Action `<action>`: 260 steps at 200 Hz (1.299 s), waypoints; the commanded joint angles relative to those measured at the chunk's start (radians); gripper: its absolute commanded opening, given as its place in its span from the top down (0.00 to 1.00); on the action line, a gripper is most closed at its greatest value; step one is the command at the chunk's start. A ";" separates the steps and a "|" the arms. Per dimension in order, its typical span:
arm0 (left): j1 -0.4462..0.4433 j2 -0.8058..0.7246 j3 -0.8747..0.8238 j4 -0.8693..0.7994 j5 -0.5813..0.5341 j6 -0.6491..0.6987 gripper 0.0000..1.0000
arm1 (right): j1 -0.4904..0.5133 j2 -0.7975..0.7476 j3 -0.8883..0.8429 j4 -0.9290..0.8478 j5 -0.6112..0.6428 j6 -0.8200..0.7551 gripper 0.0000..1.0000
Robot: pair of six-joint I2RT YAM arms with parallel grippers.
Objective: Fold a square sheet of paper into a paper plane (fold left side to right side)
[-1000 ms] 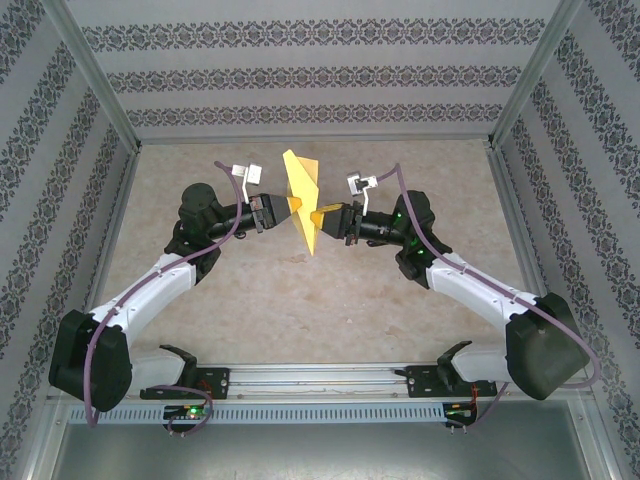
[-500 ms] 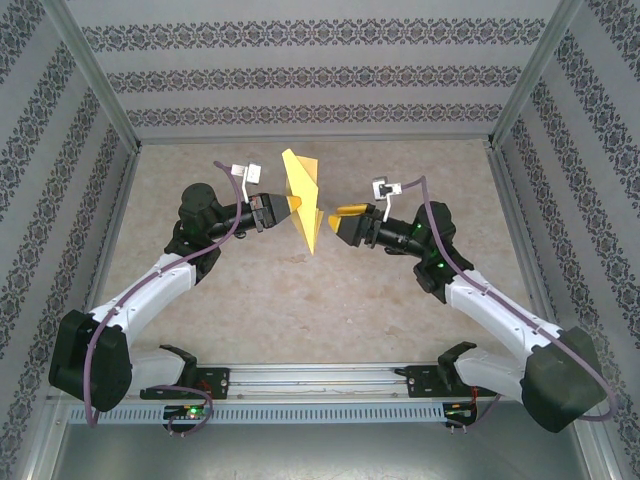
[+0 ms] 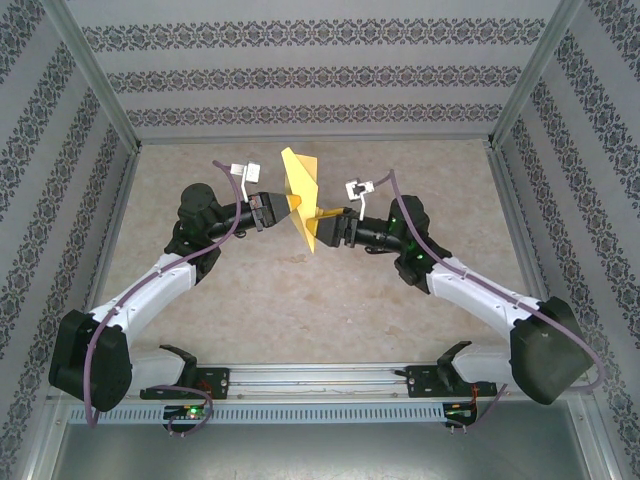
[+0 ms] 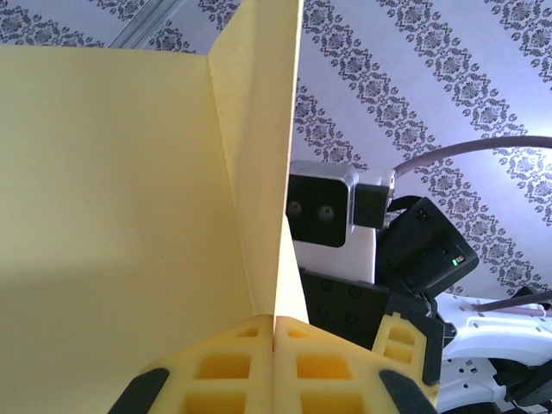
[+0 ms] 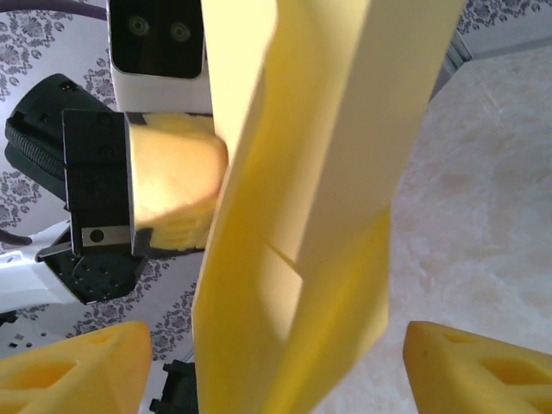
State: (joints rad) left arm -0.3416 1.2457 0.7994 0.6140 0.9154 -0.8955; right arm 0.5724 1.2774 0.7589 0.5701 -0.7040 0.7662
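Left gripper [image 3: 293,204] sits at the left face of the paper plane [image 3: 303,205] and is clamped on it: in the left wrist view its two yellow fingertips meet flush at the gripper's tip [image 4: 274,324], with the lower edge of the plane [image 4: 112,190] pinched between them. From that pinch the paper rises as a broad flat panel with a raised crease running straight up. In the overhead view the plane stands on edge, clear of the table [image 3: 300,310], its pointed ends toward the back wall and toward the arm bases. Right gripper [image 3: 326,217] sits at the right face of the plane with its jaws spread wide. In the right wrist view its yellow fingers [image 5: 78,371] stand on either side of the plane [image 5: 293,216], with the folded paper running up between them. No contact between those fingers and the paper can be made out. In that same view, a pad of the left gripper [image 5: 177,185] presses the far face of the plane.
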 commanded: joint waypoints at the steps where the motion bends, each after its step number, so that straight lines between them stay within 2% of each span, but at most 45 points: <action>1: -0.017 -0.006 0.017 0.037 0.004 0.006 0.97 | 0.006 0.019 0.046 0.039 -0.003 0.008 0.29; 21: -0.019 -0.007 0.018 0.023 0.004 0.015 0.97 | 0.007 0.026 0.055 0.038 0.014 0.011 0.35; 90: -0.019 -0.017 0.020 -0.071 -0.015 0.091 0.91 | 0.006 0.032 0.061 0.021 0.032 0.014 0.75; 117: -0.018 -0.025 0.020 -0.123 -0.031 0.132 0.83 | 0.004 0.030 0.065 0.001 0.041 0.004 0.91; 154: -0.014 -0.091 0.030 -0.318 -0.135 0.261 0.59 | 0.001 0.012 0.063 -0.073 0.061 -0.043 0.97; 179: 0.003 -0.173 0.025 -0.449 -0.246 0.343 0.51 | 0.006 -0.027 0.070 -0.245 0.139 -0.140 1.00; 203: 0.015 -0.271 0.015 -0.568 -0.399 0.418 0.46 | 0.046 -0.066 0.120 -0.551 0.360 -0.310 1.00; 221: 0.018 -0.338 0.007 -0.647 -0.529 0.466 0.41 | 0.109 -0.055 0.186 -0.789 0.639 -0.422 1.00; 242: 0.020 -0.407 -0.010 -0.710 -0.682 0.494 0.40 | 0.187 0.018 0.276 -1.026 0.999 -0.476 1.00; 260: 0.021 -0.455 -0.025 -0.754 -0.796 0.507 0.39 | 0.247 0.105 0.339 -1.160 1.216 -0.475 1.00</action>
State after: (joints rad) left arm -0.3317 0.8452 0.7967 -0.0158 0.3462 -0.4648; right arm 0.7589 1.2869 1.0233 -0.2630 0.0532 0.3820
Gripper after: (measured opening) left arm 0.608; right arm 0.042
